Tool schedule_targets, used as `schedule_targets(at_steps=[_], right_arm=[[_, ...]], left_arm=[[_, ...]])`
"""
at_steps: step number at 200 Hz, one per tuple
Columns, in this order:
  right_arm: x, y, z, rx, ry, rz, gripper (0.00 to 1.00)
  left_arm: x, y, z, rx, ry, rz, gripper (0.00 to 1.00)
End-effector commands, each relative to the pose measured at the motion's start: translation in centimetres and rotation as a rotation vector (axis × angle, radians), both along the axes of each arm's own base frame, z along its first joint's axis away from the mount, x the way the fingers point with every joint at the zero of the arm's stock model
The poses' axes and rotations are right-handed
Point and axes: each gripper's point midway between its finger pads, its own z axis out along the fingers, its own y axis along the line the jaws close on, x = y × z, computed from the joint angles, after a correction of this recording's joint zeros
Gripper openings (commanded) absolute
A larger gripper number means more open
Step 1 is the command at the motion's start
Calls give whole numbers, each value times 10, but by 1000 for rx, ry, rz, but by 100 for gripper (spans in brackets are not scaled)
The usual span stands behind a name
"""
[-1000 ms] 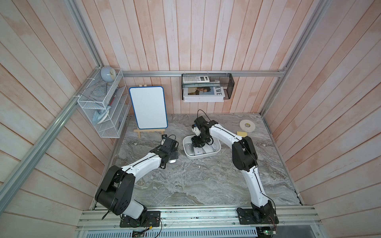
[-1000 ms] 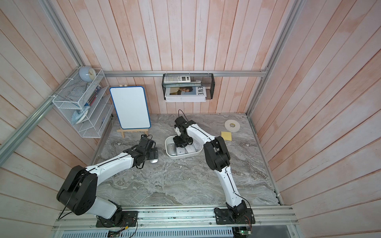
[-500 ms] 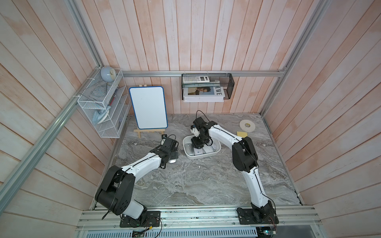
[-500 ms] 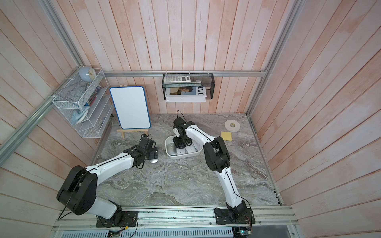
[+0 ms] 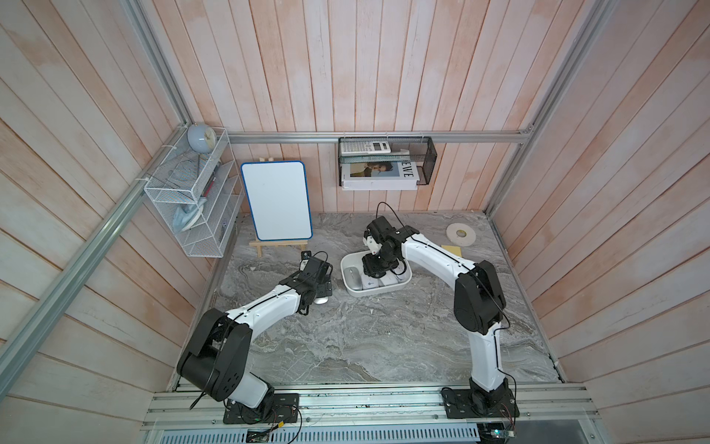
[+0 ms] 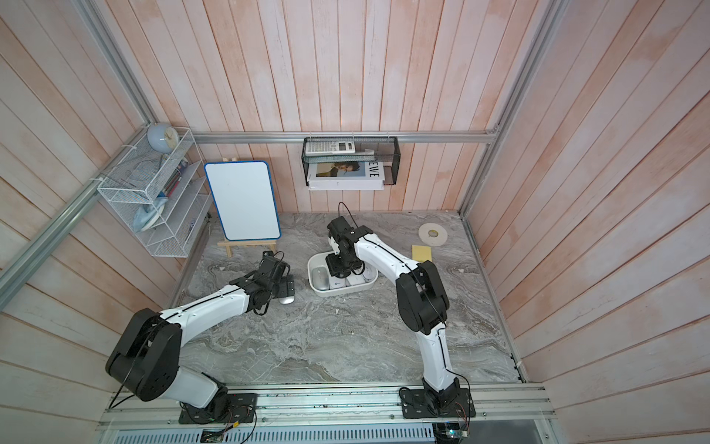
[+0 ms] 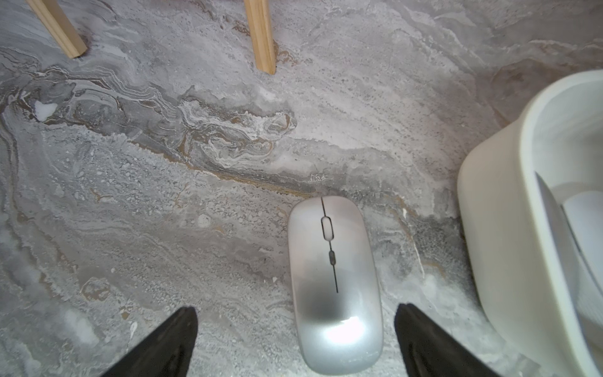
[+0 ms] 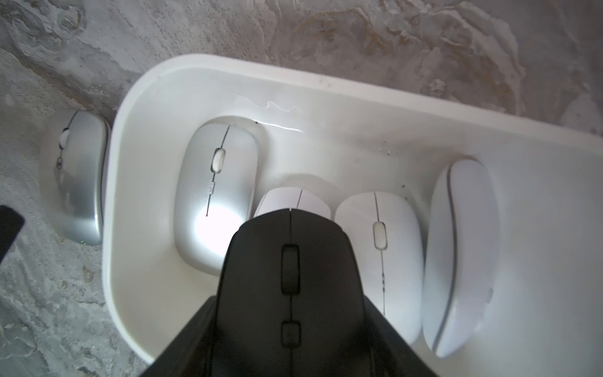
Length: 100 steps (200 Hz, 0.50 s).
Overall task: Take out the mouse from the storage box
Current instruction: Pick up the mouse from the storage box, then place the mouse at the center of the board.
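Observation:
The storage box (image 8: pixel 109 209) is a shallow white tub on the marble table, seen in both top views (image 5: pixel 374 293) (image 6: pixel 342 293). My right gripper (image 8: pixel 290 313) reaches into it and is shut on a black mouse (image 8: pixel 290 261), one finger on each side. In the box lie a silver mouse (image 8: pixel 217 192), two white mice (image 8: pixel 381 248) (image 8: pixel 463 248), and another white one (image 8: pixel 293 200) half hidden under the black mouse. Beside the box, a silver mouse (image 7: pixel 334 280) rests on the table. My left gripper (image 7: pixel 297 308) hangs open over its rear end without touching it.
A whiteboard on a wooden easel (image 5: pixel 276 205) stands at the back left, its feet (image 7: pixel 261 36) near the left gripper. A tape roll (image 5: pixel 460 233) and a yellow pad (image 5: pixel 451 250) lie at the back right. Wire baskets (image 5: pixel 386 161) (image 5: pixel 192 200) hang on the walls.
The right gripper's jaws have closed on the black mouse in the box. The left arm has stayed still, open over the silver mouse.

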Motion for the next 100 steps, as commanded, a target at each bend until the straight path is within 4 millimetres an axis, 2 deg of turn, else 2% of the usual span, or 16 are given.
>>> schedule_targets(at_steps=[1, 43, 69, 100], right_arm=[[-7, 0, 24, 20, -52, -42, 59], [-37, -2, 41, 66, -90, -79, 59], [-57, -3, 44, 80, -104, -99, 59], [-84, 2, 37, 93, -115, -115, 59]], left_arm=[[0, 3, 1, 15, -23, 2, 100], [-1, 7, 6, 21, -45, 17, 100], [-2, 10, 9, 21, -59, 26, 100], [-2, 13, 14, 26, -78, 39, 100]])
